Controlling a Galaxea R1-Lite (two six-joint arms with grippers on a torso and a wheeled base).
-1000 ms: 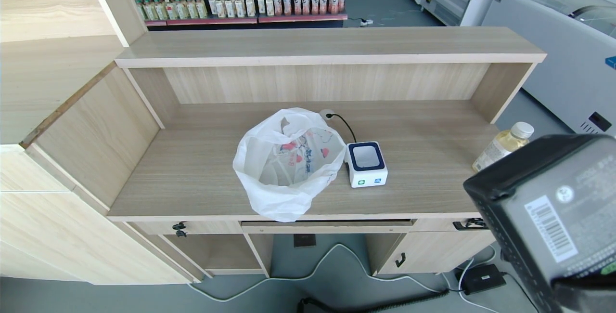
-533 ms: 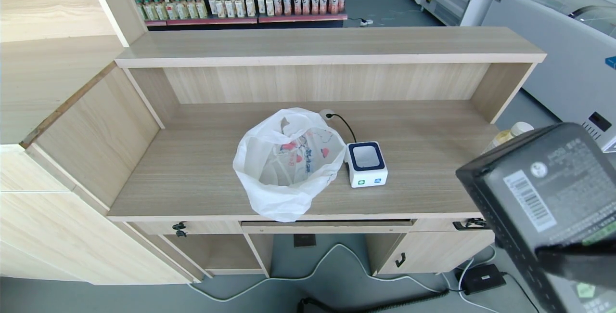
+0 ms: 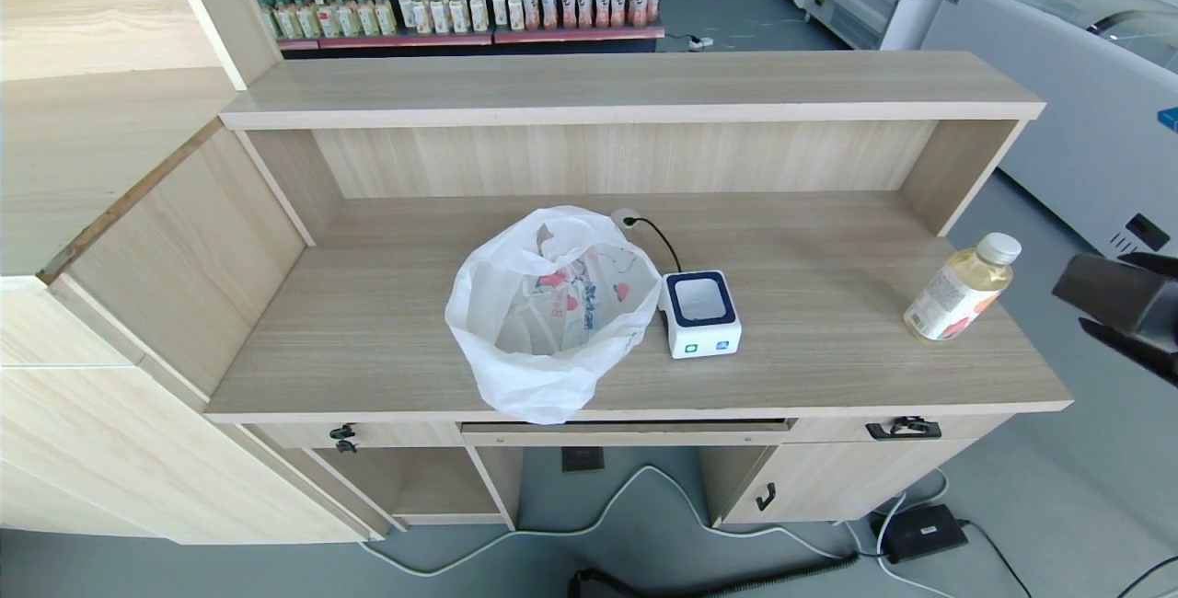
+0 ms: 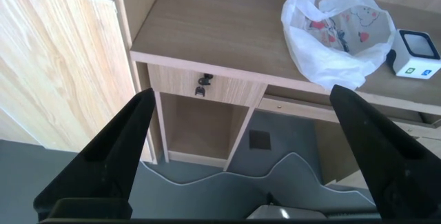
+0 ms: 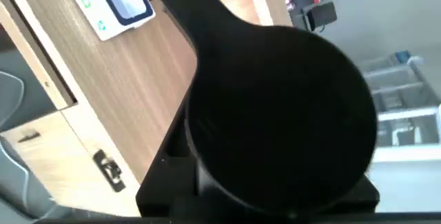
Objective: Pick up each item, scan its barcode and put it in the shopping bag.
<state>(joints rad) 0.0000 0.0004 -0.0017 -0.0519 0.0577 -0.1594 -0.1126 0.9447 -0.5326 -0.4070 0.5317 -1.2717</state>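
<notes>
**Bottle at the desk's right end; left fingers wide, right partly closed**

Edges: the light wood desk [image 3: 828,377] has a raised ledge along the back and a side panel on the left. The front edge is open. There is bare desk left of the bag and between the scanner and the bottle.

The white plastic shopping bag [image 3: 543,350] sits mouth-up mid-desk, its belly drooping over the front edge. The white box scanner with a dark-framed window [image 3: 701,313] is just beside the bag's right side.

Writing: red and blue print on the bag, green and blue squares on the scanner, a white label with an orange patch on the bottle. None of it is readable.

The clear plastic bottle of pale yellow liquid with a white cap [image 3: 962,290] stands near the desk's right edge, well apart from the scanner.

My left fingers [image 4: 114,158] are spread wide, out in front of the desk's left front corner. My right arm's dark end [image 3: 1115,296] sits off the desk's right edge, near the bottle. Its fingers are partly closed on a dark object.
</notes>
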